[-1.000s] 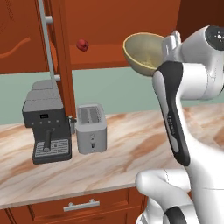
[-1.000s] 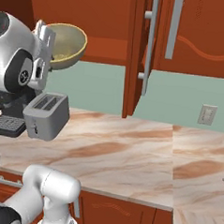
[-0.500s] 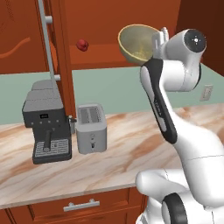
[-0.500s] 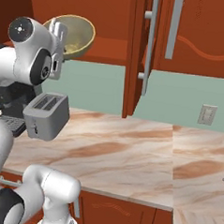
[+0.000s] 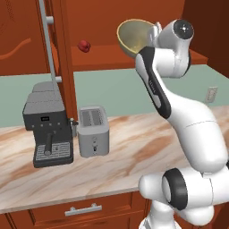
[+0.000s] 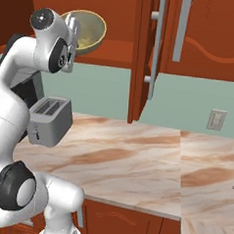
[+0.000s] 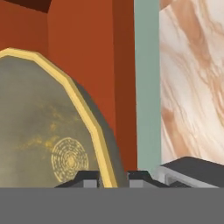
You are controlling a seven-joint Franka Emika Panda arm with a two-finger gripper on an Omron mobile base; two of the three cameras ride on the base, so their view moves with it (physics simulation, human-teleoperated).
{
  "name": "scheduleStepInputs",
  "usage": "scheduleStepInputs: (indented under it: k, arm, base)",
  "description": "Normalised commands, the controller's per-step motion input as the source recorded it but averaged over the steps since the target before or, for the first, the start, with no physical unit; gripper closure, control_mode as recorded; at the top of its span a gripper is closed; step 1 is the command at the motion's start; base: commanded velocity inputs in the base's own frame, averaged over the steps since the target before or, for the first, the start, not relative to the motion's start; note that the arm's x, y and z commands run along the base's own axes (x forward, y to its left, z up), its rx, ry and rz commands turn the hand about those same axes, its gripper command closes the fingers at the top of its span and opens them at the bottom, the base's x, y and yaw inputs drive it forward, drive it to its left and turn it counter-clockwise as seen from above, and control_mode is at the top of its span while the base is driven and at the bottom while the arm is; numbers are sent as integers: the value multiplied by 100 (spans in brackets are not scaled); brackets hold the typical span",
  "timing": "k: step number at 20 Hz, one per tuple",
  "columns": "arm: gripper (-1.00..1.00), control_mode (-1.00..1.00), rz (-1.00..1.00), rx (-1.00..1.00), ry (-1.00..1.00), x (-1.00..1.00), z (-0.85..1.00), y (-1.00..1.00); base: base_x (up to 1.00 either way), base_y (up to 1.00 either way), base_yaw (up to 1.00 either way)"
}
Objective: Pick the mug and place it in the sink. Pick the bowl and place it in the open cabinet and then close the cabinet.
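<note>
Left base view, from the left: open cabinet (image 5: 58, 53) door standing edge-on with its long silver bar handle (image 5: 48, 42), a small red object (image 5: 83, 45) sitting on the cabinet's lower shelf just past it. Below, on the marble bench (image 5: 125, 152), a dark coffee machine (image 5: 47, 129) and, just beside it to the right, a silver toaster (image 5: 94, 131). Further right and high up, the bowl (image 5: 133, 36) held in the air in front of the cabinet opening, tipped so its speckled inside faces the camera, above shelf level. End effector (image 5: 155, 32) pinching the bowl's right rim, nearly closed with only the thin wall between the fingers.

Right base view, same order: arm at the far left, end effector (image 6: 73, 25) at the bowl's (image 6: 89, 31) left rim, bowl raised before the red-brown cabinet interior. Toaster (image 6: 50, 120) low on the bench (image 6: 136, 159) under it. Toward the middle, the open cabinet (image 6: 142, 57) door edge, then a closed door with a bar handle (image 6: 182, 27). Wall outlet (image 6: 216, 120) at right on the green backsplash.

Hand view: bowl (image 7: 48, 131) on the left, yellow rim running down between the two fingertips (image 7: 87, 178), one inside, one outside. Toaster (image 7: 197, 170) corner at lower right.
</note>
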Motion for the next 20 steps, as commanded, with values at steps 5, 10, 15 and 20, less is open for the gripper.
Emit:
scheduleStepInputs:
  k: [5,10,15,20]
  arm:
    - [100,-100,0,3,12,62,-7,0]
    - [100,-100,0,1,2,42,-29,0]
    - [100,-100,0,0,0,41,-25,6]
    - [100,-100,0,0,0,63,-23,15]
  base:
    - [0,0,0]
    - [0,0,0]
    - [0,0,0]
    - [0,0,0]
